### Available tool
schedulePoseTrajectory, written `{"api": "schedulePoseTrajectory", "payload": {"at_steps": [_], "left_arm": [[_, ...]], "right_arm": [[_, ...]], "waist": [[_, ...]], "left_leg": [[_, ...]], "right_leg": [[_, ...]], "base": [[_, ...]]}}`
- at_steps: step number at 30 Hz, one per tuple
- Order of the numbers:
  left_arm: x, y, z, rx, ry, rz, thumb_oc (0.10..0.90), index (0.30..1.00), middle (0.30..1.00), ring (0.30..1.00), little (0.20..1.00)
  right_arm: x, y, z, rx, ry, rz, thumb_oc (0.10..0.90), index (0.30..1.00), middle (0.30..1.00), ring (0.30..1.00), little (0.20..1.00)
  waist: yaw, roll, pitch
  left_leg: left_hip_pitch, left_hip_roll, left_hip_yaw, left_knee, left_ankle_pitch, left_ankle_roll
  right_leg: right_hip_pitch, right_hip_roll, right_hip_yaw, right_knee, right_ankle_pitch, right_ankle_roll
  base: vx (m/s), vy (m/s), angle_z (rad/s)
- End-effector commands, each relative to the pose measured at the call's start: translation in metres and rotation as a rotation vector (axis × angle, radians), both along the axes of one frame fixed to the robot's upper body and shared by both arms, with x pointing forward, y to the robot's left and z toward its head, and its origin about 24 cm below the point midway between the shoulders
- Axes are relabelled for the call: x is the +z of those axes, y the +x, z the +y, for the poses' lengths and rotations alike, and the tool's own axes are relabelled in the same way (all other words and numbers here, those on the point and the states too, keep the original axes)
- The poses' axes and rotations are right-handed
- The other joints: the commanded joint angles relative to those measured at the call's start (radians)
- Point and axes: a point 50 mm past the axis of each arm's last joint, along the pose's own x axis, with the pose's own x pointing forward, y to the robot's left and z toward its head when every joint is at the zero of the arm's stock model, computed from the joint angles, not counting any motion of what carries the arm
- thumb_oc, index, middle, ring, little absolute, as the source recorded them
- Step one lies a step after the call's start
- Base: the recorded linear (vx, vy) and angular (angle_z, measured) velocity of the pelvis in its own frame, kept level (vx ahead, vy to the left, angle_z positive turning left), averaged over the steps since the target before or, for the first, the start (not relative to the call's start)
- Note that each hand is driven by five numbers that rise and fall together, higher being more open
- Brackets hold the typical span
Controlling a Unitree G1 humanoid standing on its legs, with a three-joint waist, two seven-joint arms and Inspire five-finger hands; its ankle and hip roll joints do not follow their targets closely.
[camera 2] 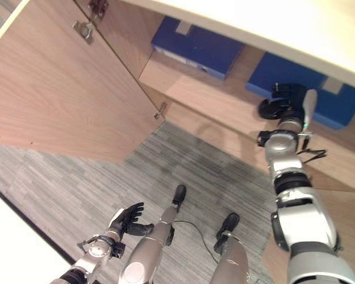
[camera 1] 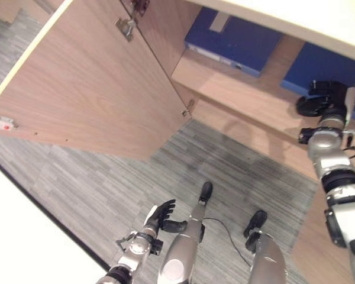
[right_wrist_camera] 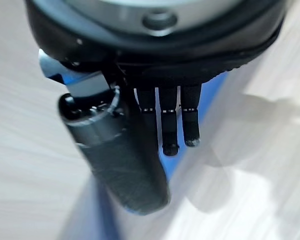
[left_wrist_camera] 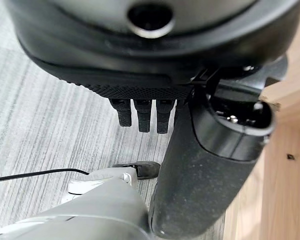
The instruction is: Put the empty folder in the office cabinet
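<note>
Two blue folders lie on the shelf (camera 1: 236, 94) of the open office cabinet. One folder (camera 1: 234, 41) lies to the left; the other folder (camera 1: 319, 68) is at the right. My right hand (camera 1: 324, 99) is raised to the shelf just in front of the right folder, fingers relaxed and holding nothing. In the right wrist view that blue folder (right_wrist_camera: 214, 92) shows just past the fingers (right_wrist_camera: 170, 125); I cannot tell whether they touch it. My left hand (camera 1: 160, 216) hangs low over the carpet, open and empty, its fingers (left_wrist_camera: 142, 117) loosely straight.
The cabinet's wooden door (camera 1: 89, 89) stands swung wide to the left, with metal hinges (camera 1: 125, 26) along its inner edge. A pale cabinet top (camera 1: 319, 18) overhangs the shelf. Grey striped carpet (camera 1: 106, 177) covers the floor below, and a white surface (camera 1: 23, 236) fills the lower left corner.
</note>
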Motion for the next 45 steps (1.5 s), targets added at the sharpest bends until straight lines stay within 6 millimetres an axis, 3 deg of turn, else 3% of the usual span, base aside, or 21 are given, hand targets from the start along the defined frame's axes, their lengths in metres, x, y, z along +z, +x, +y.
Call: {"api": "schedulePoseTrajectory", "payload": {"at_steps": [1,2,4,5,6,10,15,19,21,22,26,29,30,33,35,41,45], "left_arm": [[-0.007,-0.005,0.003,0.007,0.033,0.031,0.800,0.900,0.900,0.900,0.900],[-0.009,-0.007,0.004,0.027,0.036,0.047,0.800,0.900,0.900,0.900,0.900],[-0.011,-0.010,0.007,0.054,0.041,0.060,0.800,0.900,0.900,0.900,0.900],[-0.011,-0.011,0.008,0.055,0.042,0.063,0.800,0.900,0.900,0.900,0.900],[-0.014,-0.013,0.011,0.091,0.039,0.080,0.800,0.900,0.900,0.900,0.900],[-0.016,-0.016,0.019,0.161,0.045,0.095,0.800,0.900,0.900,0.900,0.900],[-0.021,-0.024,0.015,0.162,0.052,0.115,0.800,0.900,0.900,0.900,0.900],[-0.019,-0.025,0.013,0.191,0.029,0.094,0.800,0.900,0.900,0.900,0.900],[-0.015,-0.019,0.007,0.220,0.005,0.052,0.800,0.900,0.900,0.900,0.900],[-0.014,-0.019,0.006,0.227,-0.002,0.046,0.800,0.900,0.900,0.900,0.900],[-0.015,-0.026,0.009,0.275,-0.026,0.037,0.800,0.900,0.900,0.900,0.900],[-0.022,-0.043,0.016,0.278,-0.012,0.083,0.800,0.900,0.900,0.900,0.900],[-0.024,-0.047,0.017,0.277,-0.005,0.099,0.800,0.900,0.900,0.900,0.900],[-0.028,-0.053,0.017,0.264,0.010,0.125,0.800,0.900,0.900,0.900,0.900],[-0.032,-0.061,0.016,0.255,0.013,0.159,0.800,0.900,0.900,0.900,0.900],[-0.040,-0.075,0.021,0.231,0.059,0.229,0.800,0.900,0.900,0.900,0.900],[-0.041,-0.079,0.041,0.276,0.108,0.253,0.800,0.900,0.900,0.900,0.900]], "right_arm": [[-0.017,-0.015,0.012,0.057,0.018,-0.071,0.800,0.900,0.900,0.900,0.900],[-0.056,-0.034,0.029,0.130,0.065,-0.002,0.800,0.900,0.900,0.900,0.900],[-0.080,-0.052,0.040,0.176,0.093,0.045,0.800,0.900,0.900,0.900,0.900],[-0.081,-0.053,0.040,0.176,0.094,0.048,0.800,0.900,0.900,0.900,0.900],[-0.102,-0.071,0.046,0.221,0.104,0.116,0.800,0.900,0.900,0.900,0.900],[-0.127,-0.100,0.051,0.286,0.095,0.211,0.800,0.900,0.900,0.900,0.900],[-0.152,-0.120,0.063,0.354,0.100,0.326,0.800,0.900,0.900,0.900,0.900],[-0.160,-0.127,0.060,0.358,0.052,0.377,0.800,0.900,0.900,0.900,0.900],[-0.170,-0.131,0.062,0.345,0.095,0.417,0.800,0.900,0.900,0.900,0.900],[-0.172,-0.133,0.063,0.351,0.099,0.428,0.800,0.900,0.900,0.900,0.900],[-0.178,-0.140,0.055,0.362,0.048,0.483,0.800,0.900,0.900,0.900,0.900],[-0.191,-0.153,0.052,0.354,0.057,0.553,0.800,0.900,0.900,0.900,0.900],[-0.193,-0.156,0.052,0.359,0.061,0.563,0.800,0.900,0.900,0.900,0.900],[-0.197,-0.160,0.052,0.356,0.076,0.582,0.800,0.900,0.900,0.900,0.900],[-0.203,-0.165,0.054,0.346,0.101,0.609,0.800,0.900,0.900,0.900,0.900],[-0.209,-0.164,0.068,0.373,0.135,0.626,0.800,0.900,0.900,0.900,0.900],[-0.209,-0.154,0.089,0.435,0.156,0.619,0.800,0.900,0.900,0.900,0.900]], "waist": [[-0.011,-0.069,-0.089],[-0.036,-0.090,-0.106],[-0.062,-0.112,-0.130],[-0.062,-0.113,-0.130],[-0.083,-0.131,-0.151],[-0.120,-0.152,-0.197],[-0.144,-0.156,-0.246],[-0.145,-0.142,-0.245],[-0.143,-0.132,-0.245],[-0.137,-0.131,-0.241],[-0.147,-0.137,-0.239],[-0.174,-0.147,-0.258],[-0.177,-0.148,-0.259],[-0.191,-0.149,-0.269],[-0.198,-0.147,-0.285],[-0.165,-0.173,-0.283],[-0.117,-0.196,-0.264]], "left_leg": [[0.083,0.044,0.020,0.026,-0.193,-0.047],[0.116,0.050,0.034,0.019,-0.198,-0.048],[0.156,0.053,0.053,0.007,-0.202,-0.050],[0.161,0.054,0.054,0.004,-0.202,-0.050],[0.204,0.060,0.071,-0.007,-0.206,-0.052],[0.276,0.075,0.100,-0.021,-0.217,-0.060],[0.349,0.094,0.130,-0.029,-0.225,-0.075],[0.342,0.101,0.152,-0.025,-0.191,-0.099],[0.309,0.122,0.202,-0.035,-0.138,-0.129],[0.305,0.127,0.190,-0.035,-0.128,-0.135],[0.327,0.172,0.252,-0.013,-0.147,-0.121],[0.418,0.245,0.396,0.093,-0.200,-0.113],[0.438,0.248,0.396,0.119,-0.214,-0.115],[0.482,0.247,0.427,0.124,-0.243,-0.114],[0.488,0.218,0.476,0.094,-0.276,-0.093],[0.496,0.166,0.447,0.073,-0.309,-0.055],[0.514,0.106,0.427,0.047,-0.343,-0.006]], "right_leg": [[0.118,-0.011,0.050,-0.170,0.042,0.082],[0.156,-0.005,0.054,-0.207,0.053,0.084],[0.196,0.007,0.061,-0.245,0.067,0.086],[0.201,0.008,0.061,-0.249,0.068,0.086],[0.237,0.018,0.068,-0.276,0.072,0.085],[0.301,0.034,0.074,-0.313,0.071,0.086],[0.376,0.054,0.074,-0.343,0.062,0.081],[0.417,0.051,0.040,-0.379,0.060,0.083],[0.420,0.025,-0.008,-0.391,0.075,0.087],[0.417,0.019,-0.007,-0.390,0.078,0.088],[0.399,-0.030,-0.052,-0.382,0.106,0.094],[0.383,-0.057,-0.100,-0.352,0.115,0.076],[0.382,-0.061,-0.117,-0.339,0.116,0.072],[0.377,-0.077,-0.161,-0.314,0.118,0.068],[0.385,-0.093,-0.188,-0.305,0.146,0.079],[0.398,-0.143,-0.194,-0.251,0.172,0.105],[0.374,-0.213,-0.201,-0.140,0.209,0.143]], "base": [[0.07,0.015,-0.07],[0.12,0.004,-0.07],[0.09,0.009,-0.14],[0.09,0.011,-0.21],[0.10,0.000,-0.27],[0.10,-0.010,-0.27],[0.07,-0.039,-0.16],[-0.02,-0.021,-0.04],[-0.13,0.077,0.34],[-0.09,0.078,0.61],[-0.18,0.093,0.39],[-0.13,0.114,0.79],[-0.09,0.087,0.64],[-0.11,0.087,0.70],[-0.01,0.177,1.33],[-0.01,0.184,0.47],[-0.02,0.199,0.42]]}}
